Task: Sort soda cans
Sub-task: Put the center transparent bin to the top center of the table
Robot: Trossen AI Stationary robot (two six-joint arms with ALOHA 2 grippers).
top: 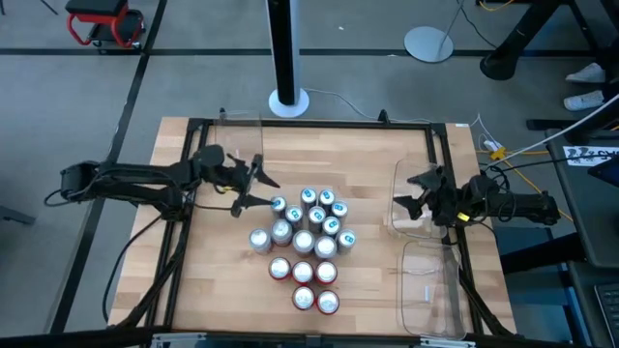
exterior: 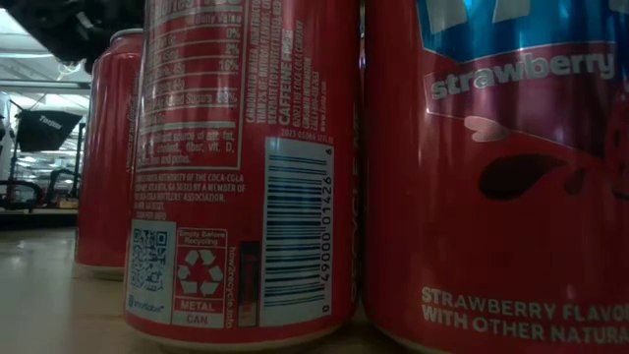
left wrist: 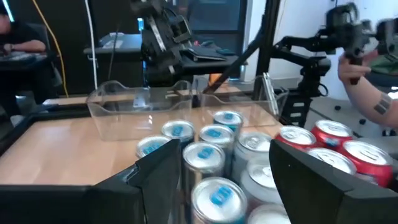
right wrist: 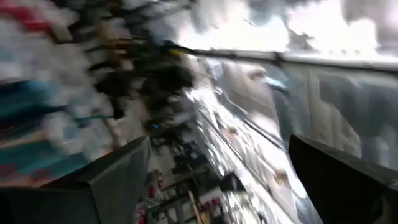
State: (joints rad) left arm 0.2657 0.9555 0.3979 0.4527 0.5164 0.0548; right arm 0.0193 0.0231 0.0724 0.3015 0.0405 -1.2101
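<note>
My left gripper [top: 259,184] hangs open and empty just left of the soda cans [top: 306,246] clustered mid-table. To grab well, I'd center one edge can btwn the fingers — w/o bumping neighbors. Right gripper [top: 410,193] waits open over a clear tub [top: 411,227].

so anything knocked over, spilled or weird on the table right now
Nothing stands out. The soda cans all stand upright in one tight cluster mid-table, none tipped or dented. The left gripper is open beside the cluster; the right gripper is open over a clear tub.
</note>
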